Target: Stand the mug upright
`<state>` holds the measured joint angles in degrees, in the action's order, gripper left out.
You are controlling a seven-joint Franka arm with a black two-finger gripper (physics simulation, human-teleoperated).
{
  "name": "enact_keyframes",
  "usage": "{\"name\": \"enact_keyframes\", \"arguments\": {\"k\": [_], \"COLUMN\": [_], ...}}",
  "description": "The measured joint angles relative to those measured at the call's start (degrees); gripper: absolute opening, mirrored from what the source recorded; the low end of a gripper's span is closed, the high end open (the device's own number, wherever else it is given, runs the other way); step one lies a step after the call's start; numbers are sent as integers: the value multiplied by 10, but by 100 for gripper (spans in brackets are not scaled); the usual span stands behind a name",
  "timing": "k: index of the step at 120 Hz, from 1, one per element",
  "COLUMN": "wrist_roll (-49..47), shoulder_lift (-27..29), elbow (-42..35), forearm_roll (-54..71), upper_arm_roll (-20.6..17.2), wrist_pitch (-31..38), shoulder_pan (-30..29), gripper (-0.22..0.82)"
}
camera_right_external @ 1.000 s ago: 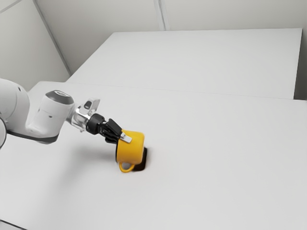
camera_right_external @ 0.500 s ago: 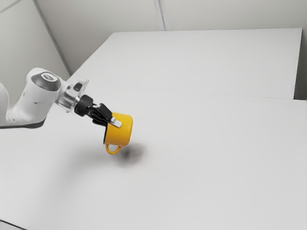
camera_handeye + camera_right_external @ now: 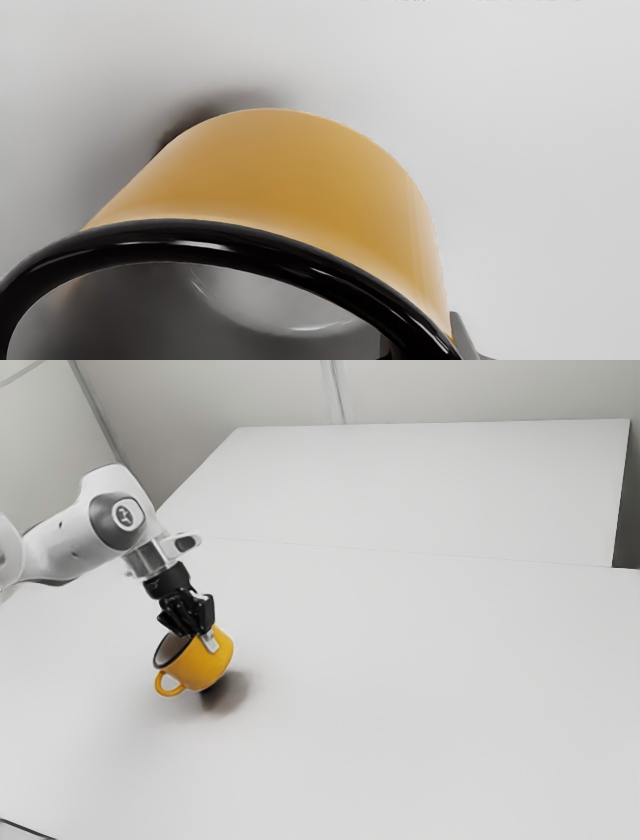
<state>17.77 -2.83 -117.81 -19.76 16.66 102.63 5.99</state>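
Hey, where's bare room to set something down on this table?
Bare white tabletop stretches from the yellow, black-rimmed mug toward the exterior view's right, up to the thin seam behind. It's crowded at the mug, where the black two-finger claw grips its wall.

White arm (image 3: 75,550) bent, black hand (image 3: 206,639) slanting downward — clamped

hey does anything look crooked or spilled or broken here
The yellow mug is askew: pinched by its wall in the fingers, it tilts, mouth leaning toward the exterior view's left, instead of standing upright. I see no spill or damage.
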Motion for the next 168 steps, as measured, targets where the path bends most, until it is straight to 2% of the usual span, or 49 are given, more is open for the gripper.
{"name": "enact_keyframes", "arguments": {"k": [30,71,111,154,168], "wrist_roll": [-125,-251,-321,-356,-358], "shoulder_lift": [-22,-53,-107,-144,-148], "elbow": [29,36,81,94,96], "forearm_roll": [111,156,160,133,122], "upper_arm_roll": [0,0,0,-1,-1], "wrist_pitch": [-5,1,7,62,69], "shoulder_pan": [64,70,78,77,77], "gripper": [-17,-17,-17,-17,8]}}
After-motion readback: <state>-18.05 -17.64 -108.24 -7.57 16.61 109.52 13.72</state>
